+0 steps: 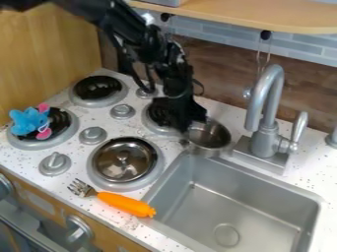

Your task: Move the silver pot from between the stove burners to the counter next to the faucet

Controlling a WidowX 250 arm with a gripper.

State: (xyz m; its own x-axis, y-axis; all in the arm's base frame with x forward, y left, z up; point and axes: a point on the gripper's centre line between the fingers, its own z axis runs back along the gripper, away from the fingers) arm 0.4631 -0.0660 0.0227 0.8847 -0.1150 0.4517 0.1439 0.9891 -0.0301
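Observation:
The black gripper (186, 129) hangs over the back right burner, pointing down at the left rim of a small metal pot (209, 135). That pot stands upright behind the sink's back left corner, left of the faucet. Whether the fingers grip its rim cannot be made out. On the front right burner lies a round metal lid (125, 160) with a small knob. A blue and pink plush toy (30, 121) rests on the front left burner. Near the counter's front edge is a fork (81, 188), its tines pointing left, beside an orange carrot-like object (127, 204).
A grey sink (225, 208) takes up the lower right, with a tall faucet (266, 108) and its lever behind it. Burner knobs (93, 135) stand up between the burners. A wooden shelf (263, 15) runs above, with hooks under it.

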